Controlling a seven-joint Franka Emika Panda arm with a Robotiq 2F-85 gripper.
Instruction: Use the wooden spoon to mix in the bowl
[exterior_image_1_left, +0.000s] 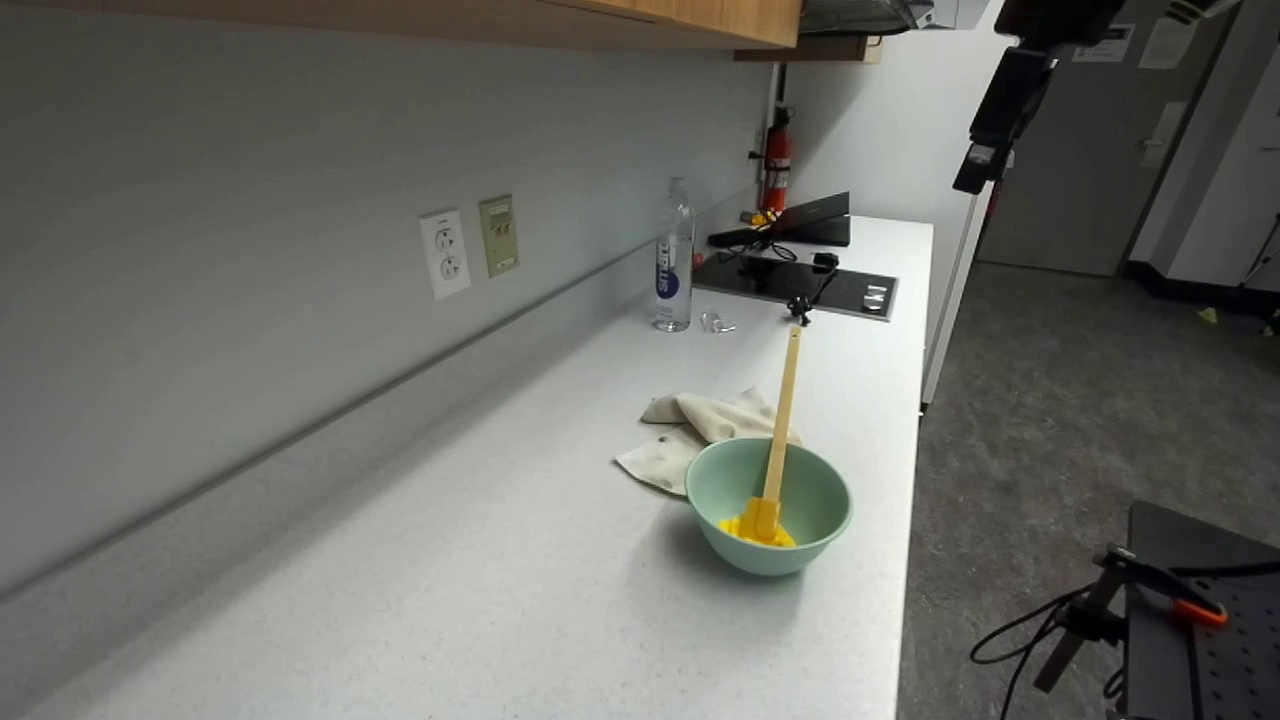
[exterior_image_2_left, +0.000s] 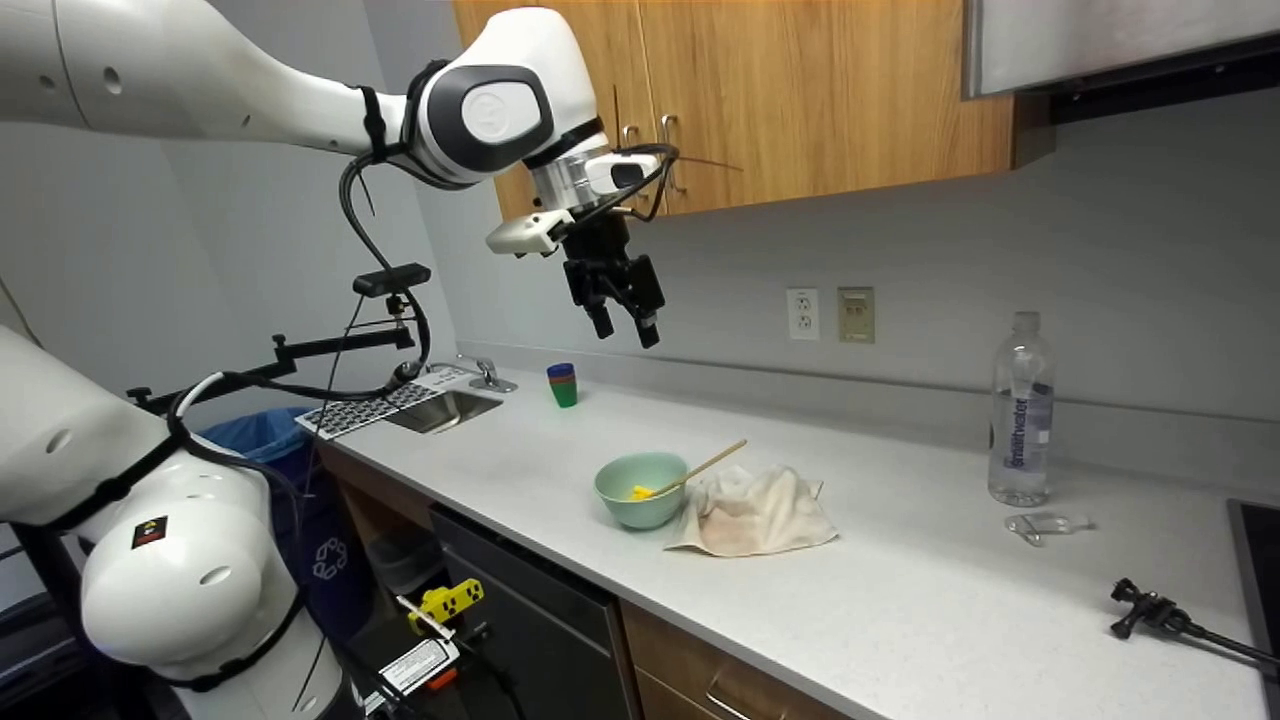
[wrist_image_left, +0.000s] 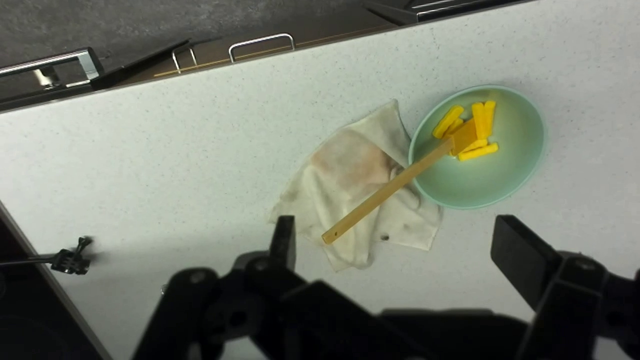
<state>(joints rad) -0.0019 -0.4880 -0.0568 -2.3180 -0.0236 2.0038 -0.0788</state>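
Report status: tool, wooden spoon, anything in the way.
Tool open, empty, above counter. Wooden spoon leaning in bowl, head among yellow pieces. Possible snag: cloth beneath handle.

Looks matt on the fingers (wrist_image_left: 522, 260). Below them, shows smooth wood in the spoon (wrist_image_left: 389, 190), creased cloth (wrist_image_left: 345, 187), smooth, plastic-like bowl (wrist_image_left: 505, 175), matt speckled countertop (wrist_image_left: 210, 150); well apart from them, glossy clear plastic in the bottle (exterior_image_2_left: 1022, 420).
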